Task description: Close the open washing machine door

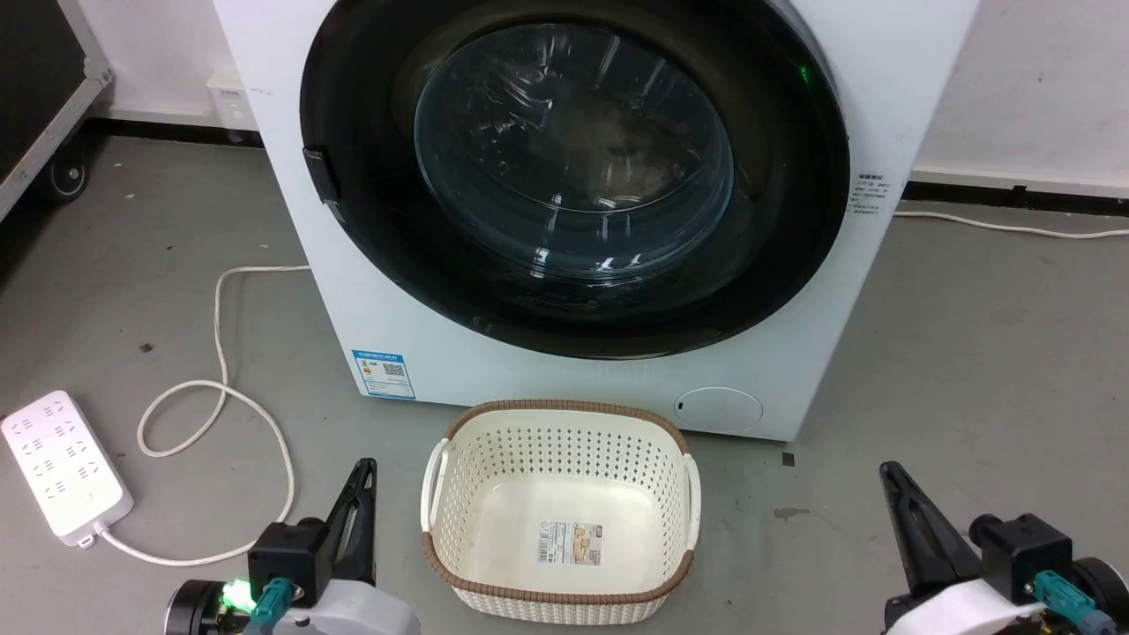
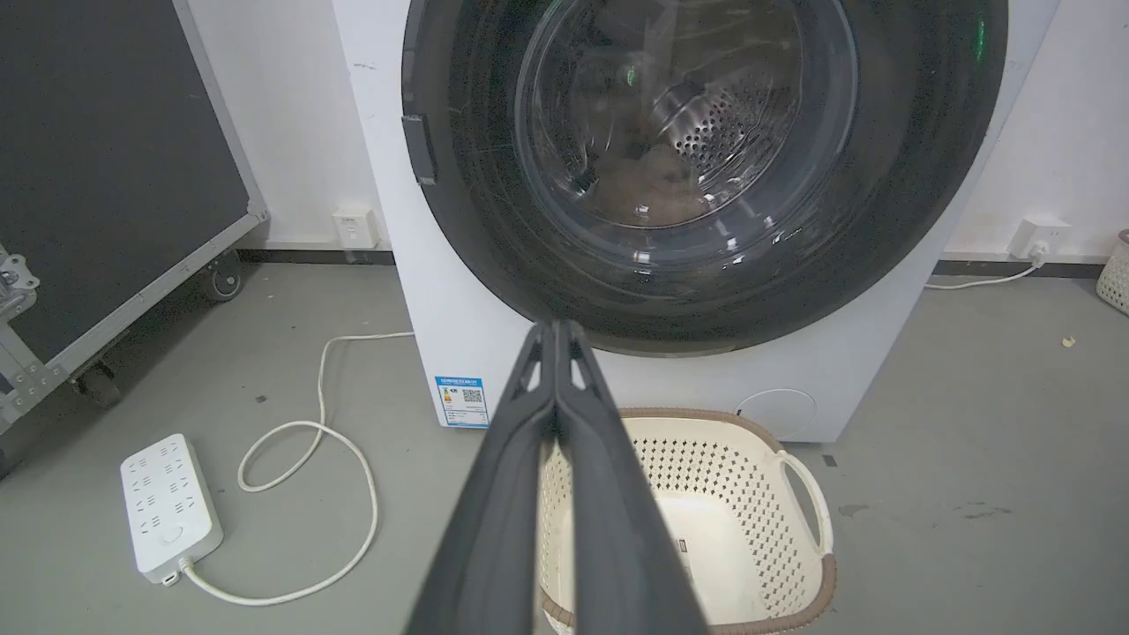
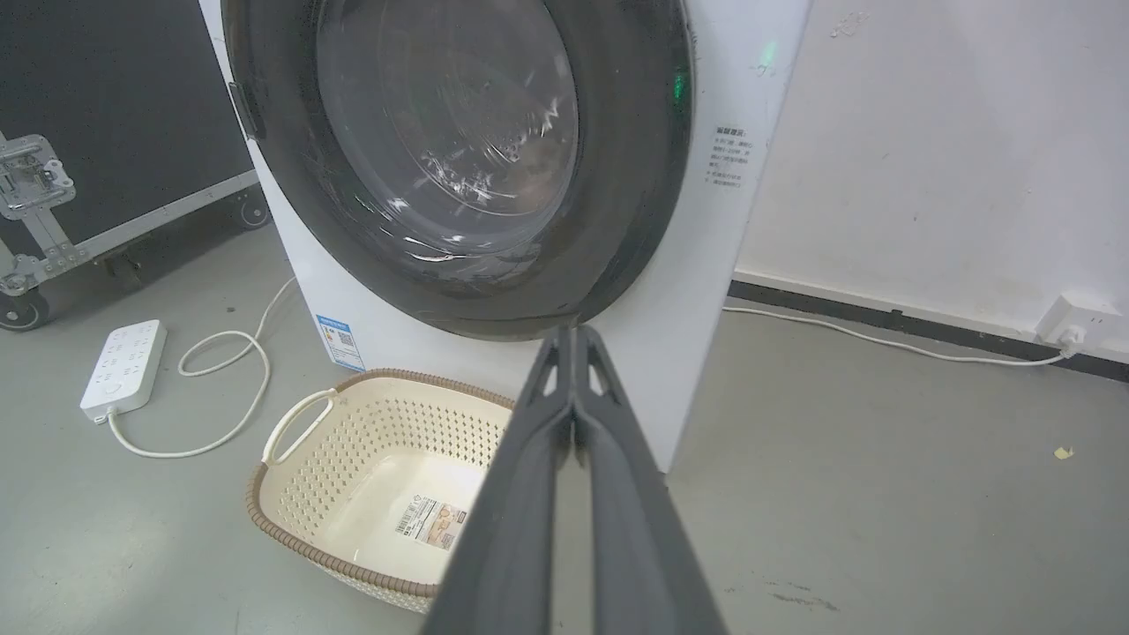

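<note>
Head view: door (image 1: pixel 573 168) ahead, above left gripper (image 1: pixel 363 467) and right gripper (image 1: pixel 886 472); both pinched together, empty. Door likely stiff, heavy, glass slick; push black rim.

washing machine door (image 1: pixel 573 172) — round, blk rim, shut flush

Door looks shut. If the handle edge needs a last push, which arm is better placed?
Left, likely: the washing machine door has its handle nearer the left gripper; the right gripper sits opposite.
</note>
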Tool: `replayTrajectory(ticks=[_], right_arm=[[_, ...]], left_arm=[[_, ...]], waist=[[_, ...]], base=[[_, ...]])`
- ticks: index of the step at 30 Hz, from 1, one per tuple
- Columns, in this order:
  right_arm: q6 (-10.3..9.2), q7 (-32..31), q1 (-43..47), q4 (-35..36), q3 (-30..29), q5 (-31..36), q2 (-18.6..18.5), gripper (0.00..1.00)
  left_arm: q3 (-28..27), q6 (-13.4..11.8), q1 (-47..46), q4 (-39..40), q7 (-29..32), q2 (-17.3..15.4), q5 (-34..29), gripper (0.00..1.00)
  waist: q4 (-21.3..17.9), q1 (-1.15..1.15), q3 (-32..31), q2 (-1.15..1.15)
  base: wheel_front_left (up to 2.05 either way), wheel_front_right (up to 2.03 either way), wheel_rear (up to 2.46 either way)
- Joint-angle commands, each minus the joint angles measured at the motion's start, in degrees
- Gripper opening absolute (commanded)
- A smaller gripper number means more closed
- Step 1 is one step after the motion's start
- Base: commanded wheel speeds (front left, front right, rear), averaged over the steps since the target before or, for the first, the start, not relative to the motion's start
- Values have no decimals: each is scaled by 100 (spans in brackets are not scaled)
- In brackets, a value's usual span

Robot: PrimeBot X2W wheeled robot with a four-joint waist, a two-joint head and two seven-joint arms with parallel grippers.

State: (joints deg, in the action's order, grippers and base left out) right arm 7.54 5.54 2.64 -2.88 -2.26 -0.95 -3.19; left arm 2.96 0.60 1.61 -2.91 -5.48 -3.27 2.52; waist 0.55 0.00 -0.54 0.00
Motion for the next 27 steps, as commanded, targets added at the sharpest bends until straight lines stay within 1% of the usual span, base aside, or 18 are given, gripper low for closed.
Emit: replayTrajectory(ticks=[1, 27], right_arm=[[-4, -49, -119, 57, 18, 24, 21, 0], [-5, -356, -207, 197, 144, 67, 27, 0]], left_arm=[[-22, -25, -66, 39, 45, 5, -54, 0], [-188, -46, -124, 192, 350, 25, -174, 0]], waist=[[-1, 0, 1, 0], [-34, 0, 33, 0]], base=[[0, 0, 0], [0, 0, 0]])
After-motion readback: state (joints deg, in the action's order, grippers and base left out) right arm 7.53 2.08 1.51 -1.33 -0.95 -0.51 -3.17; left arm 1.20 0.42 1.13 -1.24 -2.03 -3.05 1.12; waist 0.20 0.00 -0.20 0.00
